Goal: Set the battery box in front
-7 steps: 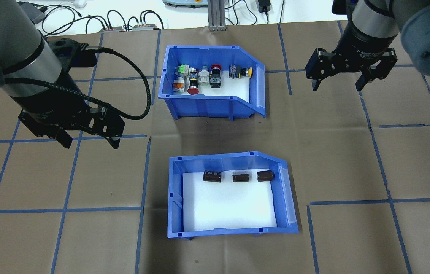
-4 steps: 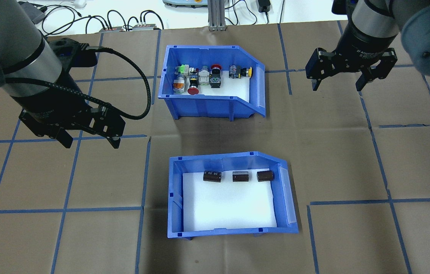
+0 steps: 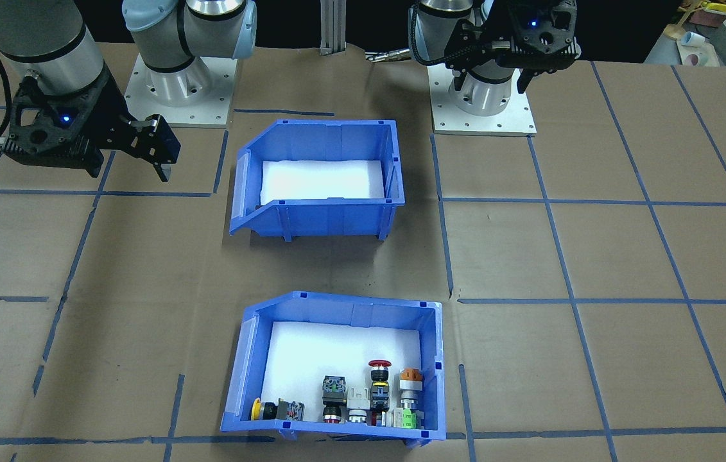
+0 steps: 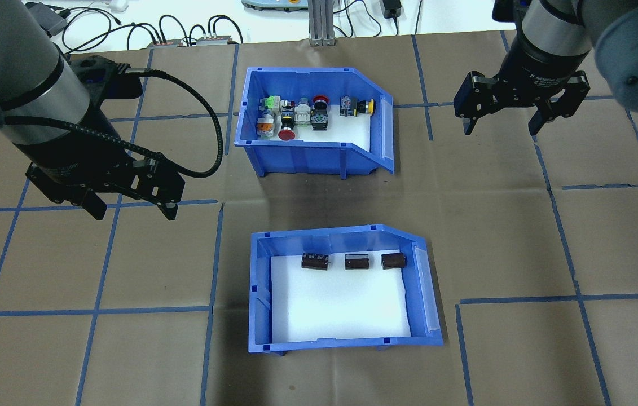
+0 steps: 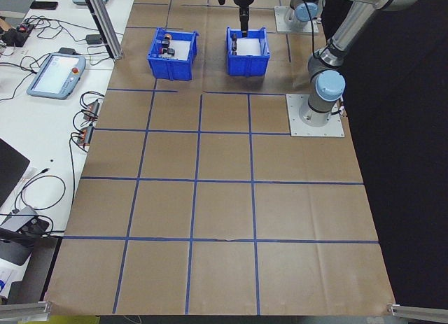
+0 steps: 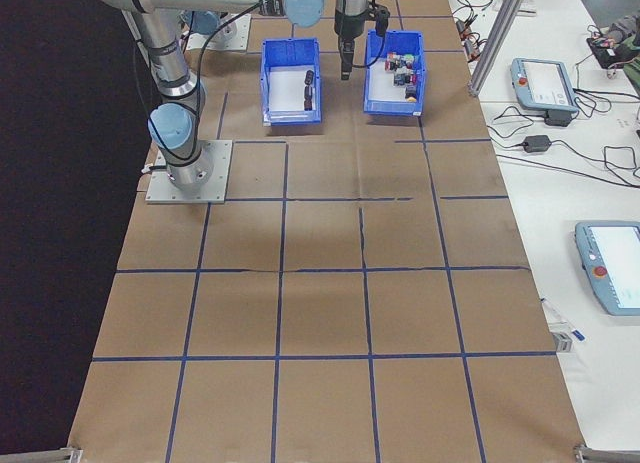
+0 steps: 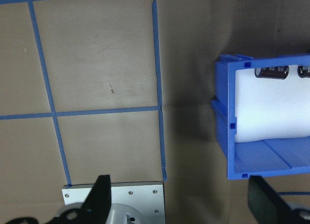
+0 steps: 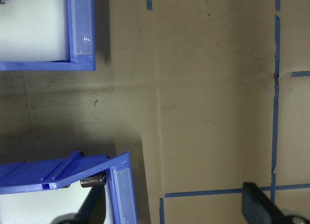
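1. Battery box (image 4: 344, 287) sat on the worktop (image 4: 522, 225), nearer the robot than the switch bin (image 4: 313, 121).
2. Left gripper (image 4: 130, 207) and right gripper (image 4: 502, 121) hung with jaws wide apart, holding nothing.
3. Best approach, probably: pinch a side wall, slide it level.

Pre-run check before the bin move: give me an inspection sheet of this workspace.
Surface: table covered in brown paper with a blue tape grid.
Job's things: battery box nearer the robot, three dark cylinders on white foam; untouched.
Clutter: switch bin farther out, holding push-buttons.
Grippers: left gripper and right gripper open, empty, raised beside the bins.
Cables: black cable loops off the left wrist.
Surroundings: teach pendants, wires on white benches.
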You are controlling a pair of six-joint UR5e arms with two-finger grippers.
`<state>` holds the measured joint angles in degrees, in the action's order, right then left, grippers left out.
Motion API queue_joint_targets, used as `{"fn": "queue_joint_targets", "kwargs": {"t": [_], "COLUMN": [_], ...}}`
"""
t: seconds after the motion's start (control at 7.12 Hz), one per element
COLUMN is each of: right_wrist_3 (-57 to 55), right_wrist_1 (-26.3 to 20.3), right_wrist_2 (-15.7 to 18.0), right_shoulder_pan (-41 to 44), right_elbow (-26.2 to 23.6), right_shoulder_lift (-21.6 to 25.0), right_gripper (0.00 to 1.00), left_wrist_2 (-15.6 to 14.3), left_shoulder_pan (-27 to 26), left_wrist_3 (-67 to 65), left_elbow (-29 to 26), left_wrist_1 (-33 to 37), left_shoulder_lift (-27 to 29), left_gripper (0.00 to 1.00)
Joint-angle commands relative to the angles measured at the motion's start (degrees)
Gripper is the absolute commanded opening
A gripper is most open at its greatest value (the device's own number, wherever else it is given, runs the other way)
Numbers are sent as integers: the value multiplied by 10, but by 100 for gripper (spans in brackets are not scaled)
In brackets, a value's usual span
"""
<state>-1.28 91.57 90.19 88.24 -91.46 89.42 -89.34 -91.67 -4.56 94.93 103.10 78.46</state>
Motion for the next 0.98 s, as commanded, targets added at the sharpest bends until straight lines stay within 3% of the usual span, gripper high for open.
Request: {"fn": "queue_joint_targets", "kwargs": {"t": [0.0, 0.42, 0.56, 0.84], "right_wrist_3": [46, 192, 237, 353], "right_wrist_1": [5, 7, 7, 7], "right_wrist_2": [-5, -5, -5, -5], "right_shoulder_pan": [1, 2, 9, 45], "right_elbow": [8, 39, 58, 110], "right_shoulder_lift": [-7, -48, -70, -118], "right_gripper": [100, 100, 100, 100], "left_wrist_2": [34, 43, 72, 68], "left_shoulder_pan": [-3, -18, -33, -102], "left_wrist_3": [-222, -504, -601, -780], "left_elbow": [12, 86, 110, 125], "left_wrist_1": [-68, -50, -56, -60], "left_shoulder_lift": [11, -55, -68, -65], "left_gripper": [98, 99, 98, 98]}}
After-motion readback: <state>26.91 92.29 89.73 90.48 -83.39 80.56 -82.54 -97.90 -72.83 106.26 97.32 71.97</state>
